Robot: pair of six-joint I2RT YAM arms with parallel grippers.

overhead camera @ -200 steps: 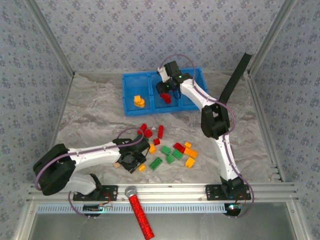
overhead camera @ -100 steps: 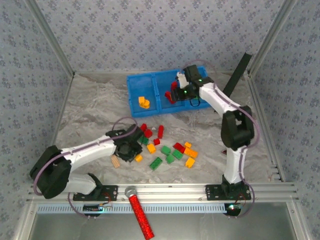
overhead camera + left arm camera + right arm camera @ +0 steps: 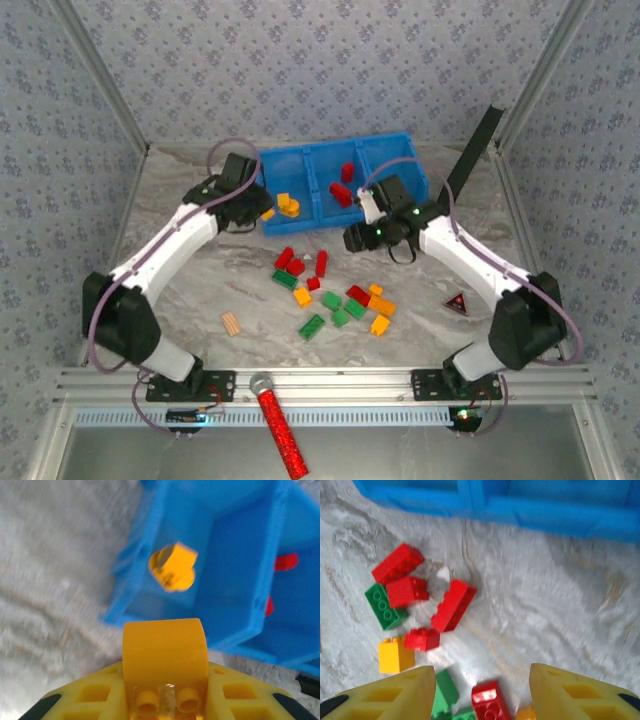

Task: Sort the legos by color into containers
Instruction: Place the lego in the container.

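Your left gripper (image 3: 262, 209) is closed on a yellow-orange brick (image 3: 165, 652), pinched between both fingers. It sits at the left wall of the blue tray (image 3: 330, 150), on the near side. The tray's left compartment holds yellow-orange pieces (image 3: 287, 205), and the middle compartment holds red bricks (image 3: 343, 190). Your right gripper (image 3: 480, 682) hangs just in front of the tray, jaws partly apart with nothing between them. Below it, the loose legos (image 3: 330, 295) lie mixed red, green and yellow-orange near the centre of the table (image 3: 180, 200). A tan ridged block (image 3: 231, 323) lies apart, left of the pile.
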